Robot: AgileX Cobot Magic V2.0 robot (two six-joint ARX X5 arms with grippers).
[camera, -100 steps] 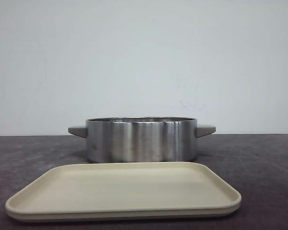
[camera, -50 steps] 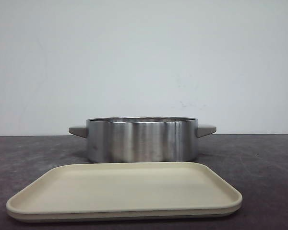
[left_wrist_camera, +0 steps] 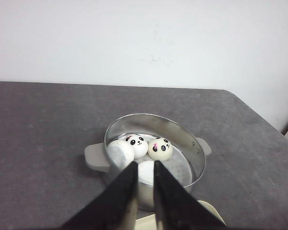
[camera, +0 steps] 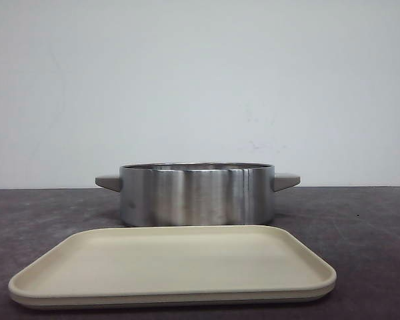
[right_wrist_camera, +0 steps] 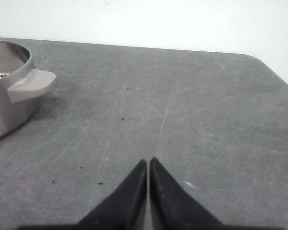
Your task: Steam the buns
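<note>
**Buns in the pot, tray bare**

Nearest, in front of the pot (camera: 197, 195): cream tray (camera: 172, 267), nothing on it. Up high, well back from the pot: left hand (left_wrist_camera: 143, 191), fingers narrowly parted, holding nothing. Off to the pot's right handle side: right hand (right_wrist_camera: 148, 179), fingers pressed together, empty, over bare grey surface (right_wrist_camera: 192, 110). Inside the pot: buns (left_wrist_camera: 139, 153), four apparently, two showing panda faces. Judged loading done; no lid in sight, steaming itself left.

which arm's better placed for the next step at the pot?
Left, probably. Its end effector faces, from some way back, the steel pot with the buns inside. The right end effector, shut, faces bare table with the pot off to the side.
</note>
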